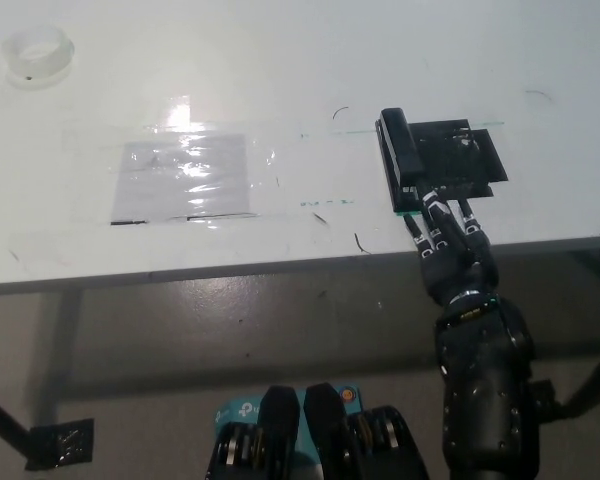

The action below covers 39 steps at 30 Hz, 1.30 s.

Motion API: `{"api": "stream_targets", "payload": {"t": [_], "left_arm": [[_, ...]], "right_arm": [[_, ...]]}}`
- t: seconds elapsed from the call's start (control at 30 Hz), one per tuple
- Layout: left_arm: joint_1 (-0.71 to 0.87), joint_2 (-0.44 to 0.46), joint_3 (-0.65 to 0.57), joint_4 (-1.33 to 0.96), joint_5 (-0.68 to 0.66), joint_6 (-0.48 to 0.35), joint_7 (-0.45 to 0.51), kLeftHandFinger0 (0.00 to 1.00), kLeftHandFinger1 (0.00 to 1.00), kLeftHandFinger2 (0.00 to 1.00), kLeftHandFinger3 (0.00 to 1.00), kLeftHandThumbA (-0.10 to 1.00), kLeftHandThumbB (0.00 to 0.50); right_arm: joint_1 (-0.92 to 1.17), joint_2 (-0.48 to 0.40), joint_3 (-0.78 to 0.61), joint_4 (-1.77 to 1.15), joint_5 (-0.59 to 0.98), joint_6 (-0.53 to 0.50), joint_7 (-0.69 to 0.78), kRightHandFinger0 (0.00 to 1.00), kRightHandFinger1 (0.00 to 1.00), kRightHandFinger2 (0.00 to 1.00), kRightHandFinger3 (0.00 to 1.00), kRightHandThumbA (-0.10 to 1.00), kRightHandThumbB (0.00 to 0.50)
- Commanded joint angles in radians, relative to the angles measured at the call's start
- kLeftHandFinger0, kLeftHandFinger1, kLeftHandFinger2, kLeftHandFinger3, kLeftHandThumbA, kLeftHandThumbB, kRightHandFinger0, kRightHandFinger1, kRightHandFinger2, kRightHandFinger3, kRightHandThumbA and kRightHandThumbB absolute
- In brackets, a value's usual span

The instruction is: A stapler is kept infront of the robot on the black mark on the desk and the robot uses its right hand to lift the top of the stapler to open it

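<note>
Over on the right side of the white desk (280, 60) sits the stapler (401, 150), a long black thing lying on the left part of the black mark (460, 160), running roughly away from me with its near end pointing back toward the desk's front edge. So that's where the task's thing is: on the mark, flat on the desk, top down as far as I can see. My right hand (448, 240) comes up from the bottom right and sits right at the front edge of the desk, just at the near end of the mark. My fingers (435, 215) are stretched out and spread a bit, tips reaching onto the near edge of the mark next to the stapler's near end. Honestly it's black on black over there, so I can't say for sure if a fingertip touches the stapler, but nothing is gripped, the hand is loose and holding nothing. My left hand isn't anywhere in the shot. Other stuff on the desk: a shiny rectangle of clear tape or plastic film (185, 178) stuck down left of the middle, well apart from the stapler, and a roll of clear tape (38, 52) way off in the far left corner. Few little pen squiggles scattered around the mark too.
</note>
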Motion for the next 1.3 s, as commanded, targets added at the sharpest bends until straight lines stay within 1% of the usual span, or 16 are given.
{"api": "stream_targets", "payload": {"t": [0.0, 0.17, 0.27, 0.4, 0.43, 0.5, 0.53, 0.57, 0.73, 0.9, 0.93, 0.97, 1.0, 1.1, 1.2, 1.27], "left_arm": [[0.010, 0.014, 0.003, -0.043, -0.002, 0.001, 0.010, 0.44, 0.49, 0.61, 0.79, 1.00, 0.217], [0.014, 0.011, 0.008, -0.031, -0.013, -0.006, 0.003, 0.45, 0.50, 0.62, 0.77, 1.00, 0.223], [0.019, 0.013, 0.002, -0.027, 0.001, -0.013, 0.007, 0.44, 0.49, 0.61, 0.75, 1.00, 0.239], [0.027, 0.010, 0.002, -0.033, -0.005, -0.007, 0.005, 0.45, 0.51, 0.64, 0.80, 1.00, 0.216], [0.026, 0.009, 0.002, -0.032, -0.007, -0.009, 0.004, 0.44, 0.50, 0.63, 0.79, 1.00, 0.224], [0.026, 0.008, 0.003, -0.031, -0.009, -0.010, 0.005, 0.44, 0.50, 0.62, 0.78, 1.00, 0.228], [0.026, 0.009, 0.002, -0.028, -0.009, -0.013, 0.003, 0.43, 0.49, 0.62, 0.78, 1.00, 0.258], [0.028, 0.007, 0.000, -0.032, -0.007, -0.010, 0.003, 0.43, 0.49, 0.62, 0.78, 1.00, 0.262], [0.032, 0.005, -0.001, -0.048, -0.003, 0.001, 0.010, 0.45, 0.51, 0.62, 0.78, 1.00, 0.239], [0.042, 0.010, -0.003, -0.023, 0.001, -0.022, 0.002, 0.43, 0.48, 0.60, 0.78, 1.00, 0.256], [0.042, 0.010, -0.002, -0.012, 0.002, -0.031, 0.002, 0.42, 0.48, 0.60, 0.78, 1.00, 0.265], [0.046, 0.007, -0.001, -0.025, -0.001, -0.023, 0.004, 0.41, 0.47, 0.58, 0.77, 1.00, 0.237], [0.051, 0.004, 0.000, -0.042, -0.004, -0.011, 0.006, 0.42, 0.48, 0.60, 0.78, 1.00, 0.220], [0.054, 0.004, 0.000, -0.040, -0.005, -0.015, 0.005, 0.43, 0.49, 0.61, 0.78, 1.00, 0.234], [0.054, 0.003, 0.000, -0.037, -0.012, -0.012, 0.002, 0.44, 0.50, 0.61, 0.77, 1.00, 0.255], [0.054, 0.002, 0.000, -0.040, -0.013, -0.008, 0.004, 0.44, 0.49, 0.60, 0.76, 1.00, 0.253]], "right_arm": [[-0.069, 0.068, 0.005, -0.007, 0.061, -0.035, -0.032, 0.80, 0.90, 0.92, 1.00, 0.96, 0.000], [-0.090, 0.066, -0.006, -0.002, 0.066, -0.028, -0.001, 0.79, 0.91, 0.95, 1.00, 0.96, 0.000], [-0.107, 0.064, -0.007, 0.005, 0.067, -0.029, -0.006, 0.76, 0.88, 0.92, 1.00, 0.91, 0.000], [-0.128, 0.060, -0.008, 0.020, 0.064, -0.030, -0.010, 0.76, 0.86, 0.88, 1.00, 0.87, 0.000], [-0.137, 0.062, -0.012, 0.021, 0.064, -0.030, -0.021, 0.75, 0.84, 0.85, 0.97, 0.79, 0.000], [-0.149, 0.064, -0.016, 0.024, 0.063, -0.030, -0.032, 0.74, 0.82, 0.84, 0.96, 0.76, 0.000], [-0.161, 0.059, -0.006, 0.029, 0.052, -0.030, -0.023, 0.73, 0.79, 0.82, 0.99, 0.76, 0.000], [-0.161, 0.056, -0.006, 0.024, 0.050, -0.026, -0.026, 0.72, 0.79, 0.82, 0.99, 0.76, 0.000], [-0.196, 0.043, -0.004, 0.040, 0.048, -0.021, -0.024, 0.72, 0.80, 0.82, 0.97, 0.75, 0.000], [-0.218, 0.038, -0.006, 0.049, 0.044, -0.008, -0.040, 0.67, 0.76, 0.78, 0.95, 0.73, 0.000], [-0.233, 0.034, -0.005, 0.045, 0.055, -0.001, -0.028, 0.69, 0.77, 0.80, 0.96, 0.73, 0.000], [-0.244, 0.030, -0.004, 0.046, 0.057, -0.003, -0.025, 0.70, 0.75, 0.79, 0.94, 0.72, 0.000], [-0.265, 0.027, -0.006, 0.051, 0.058, -0.005, -0.030, 0.68, 0.73, 0.78, 0.93, 0.71, 0.000], [-0.316, 0.010, 0.014, 0.068, 0.029, -0.019, -0.017, 0.59, 0.68, 0.72, 0.87, 0.71, 0.000], [-0.352, 0.002, 0.012, 0.085, 0.021, -0.030, -0.015, 0.60, 0.70, 0.72, 0.87, 0.69, 0.000], [-0.366, -0.008, 0.016, 0.106, 0.014, -0.042, 0.008, 0.64, 0.75, 0.79, 0.92, 0.71, 0.000]]}}
